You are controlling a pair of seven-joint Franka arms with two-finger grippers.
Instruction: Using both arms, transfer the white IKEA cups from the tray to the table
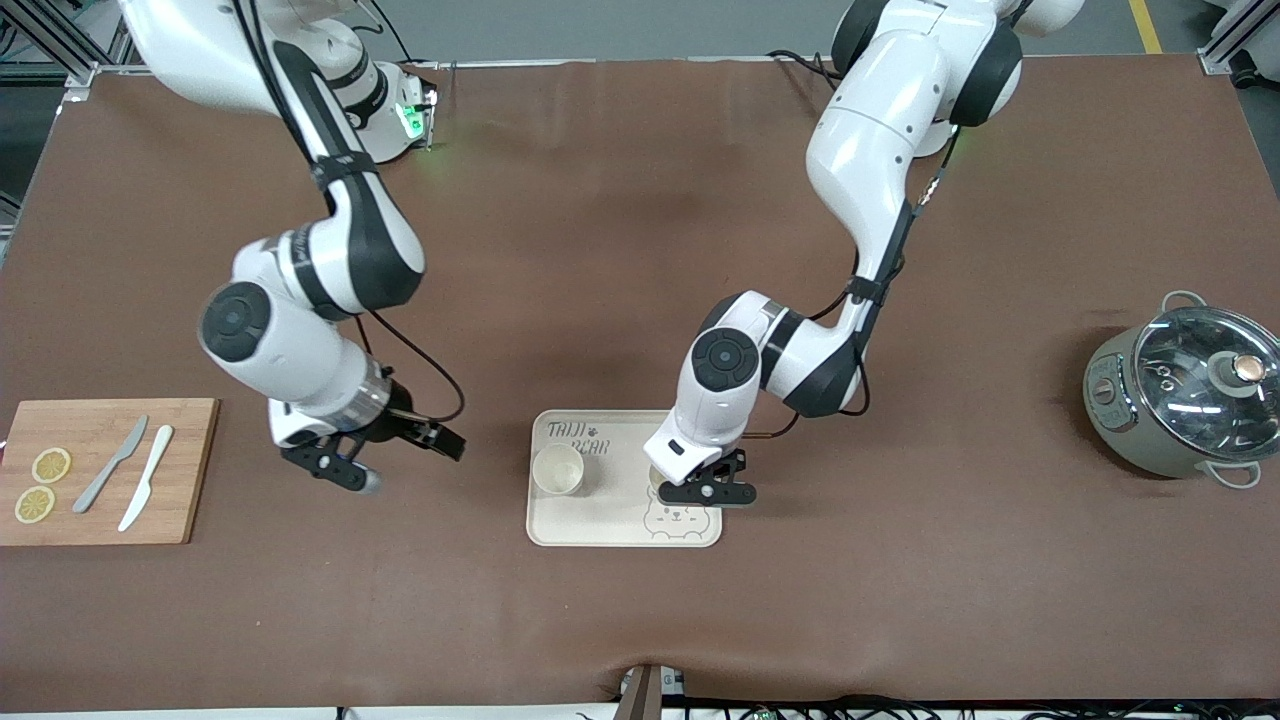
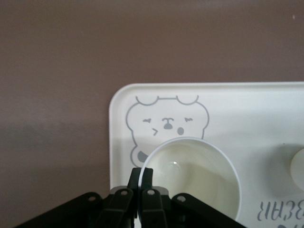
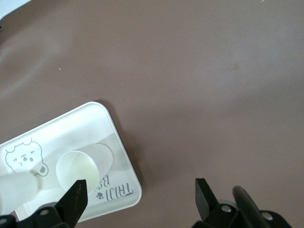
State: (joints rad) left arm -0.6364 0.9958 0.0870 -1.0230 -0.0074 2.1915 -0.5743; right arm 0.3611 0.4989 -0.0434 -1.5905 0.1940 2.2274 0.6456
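A cream bear tray [image 1: 610, 520] lies mid-table. One white cup [image 1: 558, 470] stands upright on it toward the right arm's end. My left gripper [image 1: 705, 487] is low over the tray's other half, by the bear drawing. In the left wrist view it [image 2: 142, 178] is shut on the rim of the second white cup [image 2: 194, 185], one finger inside and one outside. I cannot tell if that cup touches the tray [image 2: 237, 109]. My right gripper [image 1: 340, 470] hangs open and empty over bare table between the board and the tray. Its wrist view shows the gripper [image 3: 140, 195], the tray [image 3: 61, 123] and the standing cup [image 3: 76, 168].
A wooden cutting board [image 1: 190, 470] with two lemon slices [image 1: 42, 485], a grey knife [image 1: 110, 465] and a white knife [image 1: 146, 477] lies at the right arm's end. A grey-green pot with a glass lid [image 1: 1185, 395] stands at the left arm's end.
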